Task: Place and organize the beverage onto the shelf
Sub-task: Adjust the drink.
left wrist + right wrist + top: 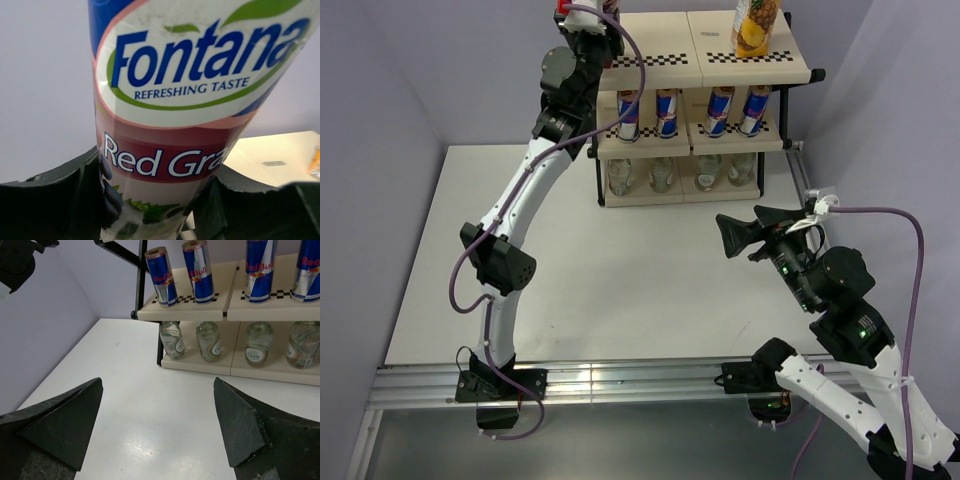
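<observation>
Plain white tabletop, pale purple walls around it; left gripper clamps the Fontana red grape carton, right gripper hangs wide open.

Three-tier cream-beige shelf: yellow juice carton upright at top right; four blue-and-silver cans on the middle tier; four clear glass bottles on the bottom. Red-grape juice carton clamped in my left gripper.
</observation>
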